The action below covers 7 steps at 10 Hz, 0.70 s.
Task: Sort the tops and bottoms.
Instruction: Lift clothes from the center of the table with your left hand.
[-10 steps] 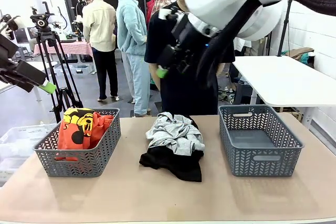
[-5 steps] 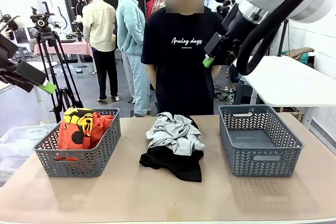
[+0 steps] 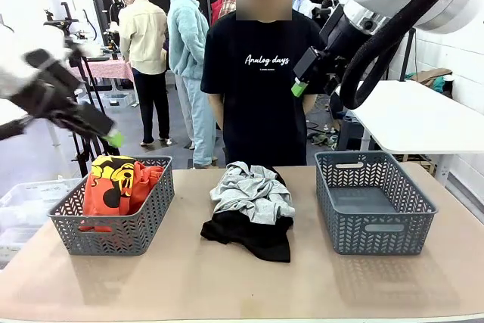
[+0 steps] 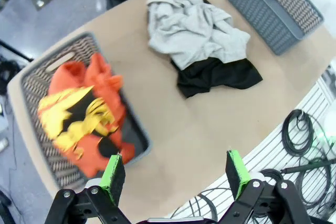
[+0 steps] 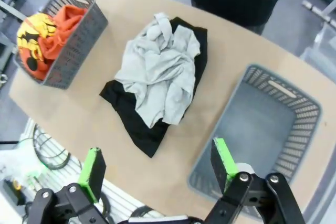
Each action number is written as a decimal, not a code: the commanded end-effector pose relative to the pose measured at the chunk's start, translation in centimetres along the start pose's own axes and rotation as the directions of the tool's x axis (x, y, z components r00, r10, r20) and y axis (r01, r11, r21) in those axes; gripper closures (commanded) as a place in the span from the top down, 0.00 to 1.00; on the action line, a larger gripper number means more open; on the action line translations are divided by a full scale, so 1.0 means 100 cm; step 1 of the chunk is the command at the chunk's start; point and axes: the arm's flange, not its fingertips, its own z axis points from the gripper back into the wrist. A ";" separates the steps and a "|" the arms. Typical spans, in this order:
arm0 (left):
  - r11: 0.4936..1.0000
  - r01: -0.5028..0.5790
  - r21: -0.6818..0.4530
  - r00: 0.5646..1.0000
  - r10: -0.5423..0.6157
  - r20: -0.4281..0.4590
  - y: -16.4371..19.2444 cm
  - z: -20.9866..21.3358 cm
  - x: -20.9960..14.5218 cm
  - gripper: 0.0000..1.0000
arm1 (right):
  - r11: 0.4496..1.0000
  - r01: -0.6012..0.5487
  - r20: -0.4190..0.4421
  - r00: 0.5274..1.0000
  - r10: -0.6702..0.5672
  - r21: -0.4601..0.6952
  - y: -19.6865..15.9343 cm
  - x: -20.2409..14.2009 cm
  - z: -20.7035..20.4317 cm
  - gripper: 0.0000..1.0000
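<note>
An orange-red shirt with yellow-and-black print (image 3: 117, 183) (image 4: 86, 124) (image 5: 44, 35) lies in the left grey basket (image 3: 144, 221). At the table's middle a light grey sweatshirt (image 3: 253, 191) (image 4: 194, 30) (image 5: 160, 72) is crumpled on top of a plain black garment, the bottoms (image 3: 253, 238) (image 4: 218, 74) (image 5: 131, 116). My left gripper (image 3: 111, 136) (image 4: 175, 174) hangs open, high over the left basket's far left corner. High over the table's right half, near the person's arm, my right gripper (image 3: 302, 83) (image 5: 157, 167) is open too. Neither holds anything.
An empty grey lattice basket (image 3: 374, 228) (image 4: 278, 3) (image 5: 294, 145) stands at the table's right. A person in a black printed T-shirt (image 3: 261, 73) stands at the far edge, hands down. A tripod (image 3: 72, 58) and a white table (image 3: 416, 115) stand beyond.
My left arm has swung in from the left edge toward the left basket. The right arm first moved off the middle to the upper right, then held still. The clothes have not moved.
</note>
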 end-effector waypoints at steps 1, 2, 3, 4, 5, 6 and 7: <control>0.994 0.107 0.020 0.994 -0.107 -0.013 -0.019 -0.040 0.054 1.00 | 1.000 -0.008 -0.004 1.000 0.008 -0.001 -0.002 0.000 0.000 1.00; 0.992 0.121 0.021 0.992 -0.121 -0.020 -0.029 -0.058 0.065 1.00 | 1.000 -0.008 -0.004 1.000 0.008 -0.001 -0.002 0.000 0.000 1.00; 0.989 0.142 0.030 0.990 -0.142 -0.018 -0.035 -0.076 0.074 1.00 | 1.000 -0.008 -0.004 1.000 0.008 -0.001 -0.002 0.000 0.000 1.00; 0.985 0.159 0.060 0.987 -0.159 0.000 -0.035 -0.097 0.081 1.00 | 1.000 -0.008 -0.004 1.000 0.008 -0.001 -0.002 0.000 0.000 1.00; 0.995 0.077 0.058 0.997 -0.077 0.009 -0.023 -0.097 0.074 1.00 | 1.000 -0.008 -0.004 1.000 0.008 -0.001 -0.002 0.000 0.000 1.00; 0.988 0.156 0.013 0.988 -0.155 -0.017 -0.044 -0.089 0.074 1.00 | 1.000 -0.008 -0.004 1.000 0.008 -0.001 -0.002 0.000 0.000 1.00; 0.988 0.156 0.013 0.988 -0.155 -0.017 -0.044 -0.089 0.074 1.00 | 1.000 -0.008 -0.004 1.000 0.008 -0.001 -0.002 0.000 0.000 1.00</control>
